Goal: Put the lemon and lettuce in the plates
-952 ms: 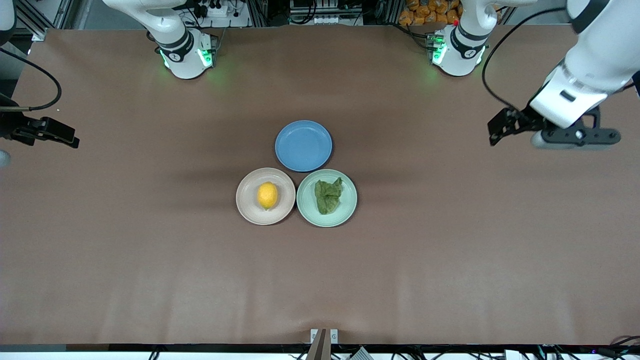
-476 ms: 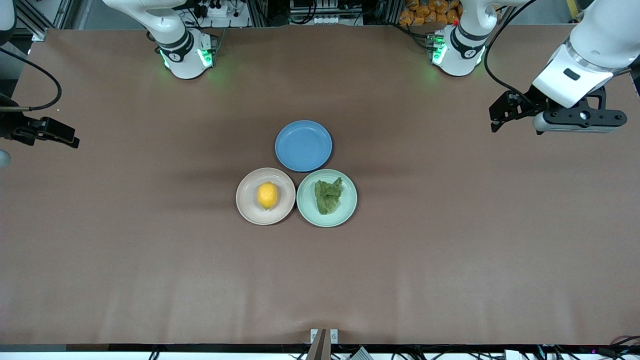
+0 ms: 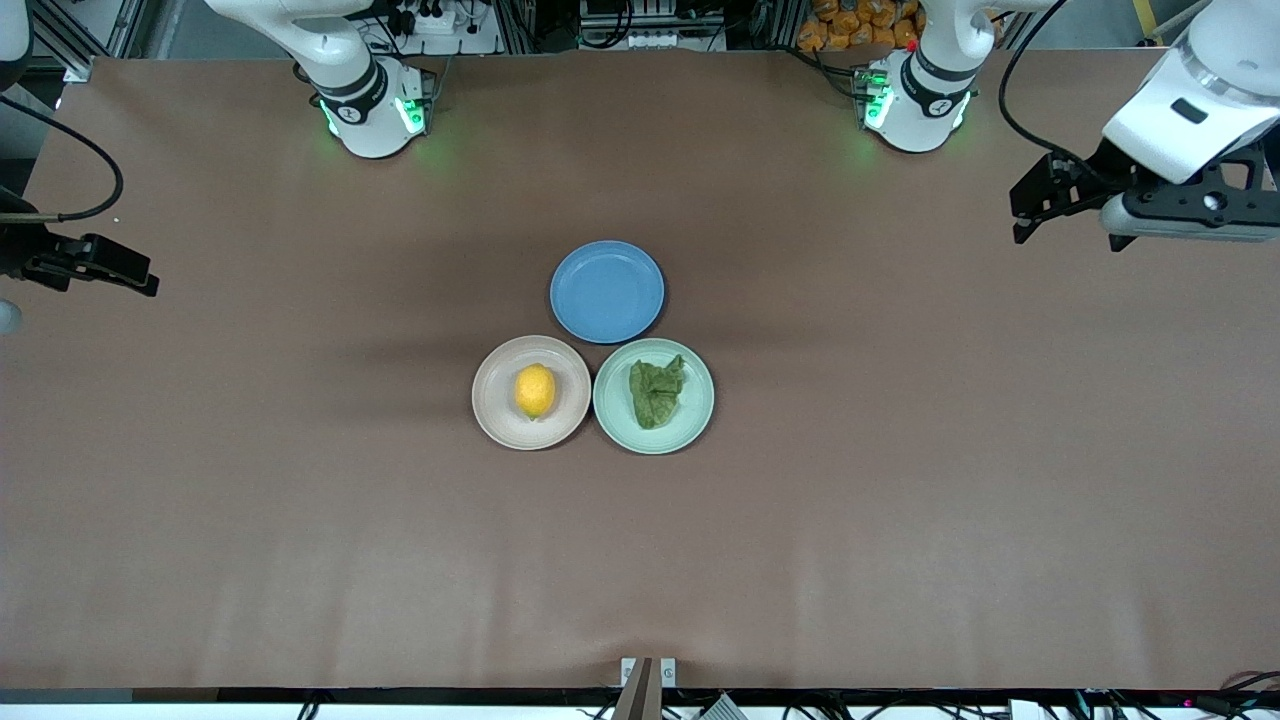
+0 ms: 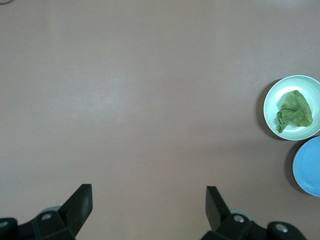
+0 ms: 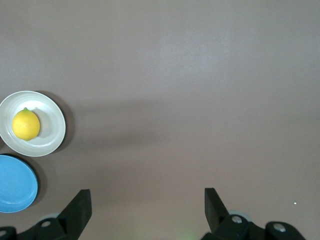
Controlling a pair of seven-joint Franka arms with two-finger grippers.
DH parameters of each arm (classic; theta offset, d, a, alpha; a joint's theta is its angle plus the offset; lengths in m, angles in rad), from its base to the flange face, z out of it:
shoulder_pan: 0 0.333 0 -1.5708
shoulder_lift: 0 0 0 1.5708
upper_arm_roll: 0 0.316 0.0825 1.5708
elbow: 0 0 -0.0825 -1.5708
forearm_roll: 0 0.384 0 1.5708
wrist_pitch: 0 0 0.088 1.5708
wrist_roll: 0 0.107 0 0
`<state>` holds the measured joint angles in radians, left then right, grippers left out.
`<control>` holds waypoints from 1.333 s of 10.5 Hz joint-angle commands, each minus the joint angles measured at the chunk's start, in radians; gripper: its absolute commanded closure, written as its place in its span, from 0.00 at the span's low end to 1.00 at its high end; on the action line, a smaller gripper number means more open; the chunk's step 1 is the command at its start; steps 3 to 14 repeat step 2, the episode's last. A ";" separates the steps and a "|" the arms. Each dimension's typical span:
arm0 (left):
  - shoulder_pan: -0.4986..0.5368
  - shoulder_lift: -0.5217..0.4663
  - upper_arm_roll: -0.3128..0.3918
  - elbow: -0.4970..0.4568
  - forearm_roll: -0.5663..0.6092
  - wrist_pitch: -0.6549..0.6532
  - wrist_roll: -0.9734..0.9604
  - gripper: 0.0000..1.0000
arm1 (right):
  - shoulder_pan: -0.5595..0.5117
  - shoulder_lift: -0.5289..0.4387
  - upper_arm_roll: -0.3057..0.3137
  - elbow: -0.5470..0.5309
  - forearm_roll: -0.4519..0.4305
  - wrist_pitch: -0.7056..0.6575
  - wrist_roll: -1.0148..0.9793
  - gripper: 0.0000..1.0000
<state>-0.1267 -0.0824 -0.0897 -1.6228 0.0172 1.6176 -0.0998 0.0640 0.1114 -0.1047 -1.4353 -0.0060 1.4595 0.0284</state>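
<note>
The yellow lemon (image 3: 535, 390) lies in the beige-pink plate (image 3: 497, 408). The olive-green lettuce (image 3: 656, 392) lies in the mint green plate (image 3: 697, 418) beside it. My left gripper (image 3: 1032, 205) is open and empty, up over bare table toward the left arm's end. In the left wrist view it (image 4: 149, 192) looks down on the lettuce (image 4: 295, 110) in its plate (image 4: 272, 95). My right gripper (image 3: 125, 270) is open and empty, waiting over the right arm's end. In the right wrist view it (image 5: 148, 196) looks down on the lemon (image 5: 26, 124) in its plate (image 5: 54, 132).
An empty blue plate (image 3: 607, 291) touches both plates and lies farther from the front camera; it also shows in the left wrist view (image 4: 310, 165) and the right wrist view (image 5: 15, 182). The arm bases (image 3: 375, 110) (image 3: 915, 100) stand along the table's back edge.
My left gripper has drawn away from the plates toward the left arm's end of the table and toward the bases. The right arm, lemon and lettuce have not moved.
</note>
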 commanded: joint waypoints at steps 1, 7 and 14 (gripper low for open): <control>0.009 0.001 -0.005 0.030 0.007 -0.044 0.025 0.00 | -0.006 -0.026 0.003 -0.025 0.015 0.007 -0.004 0.00; 0.009 0.001 -0.005 0.035 0.007 -0.045 0.025 0.00 | -0.006 -0.026 0.003 -0.025 0.015 0.007 -0.004 0.00; 0.009 0.001 -0.005 0.035 0.007 -0.045 0.025 0.00 | -0.006 -0.026 0.003 -0.025 0.015 0.007 -0.004 0.00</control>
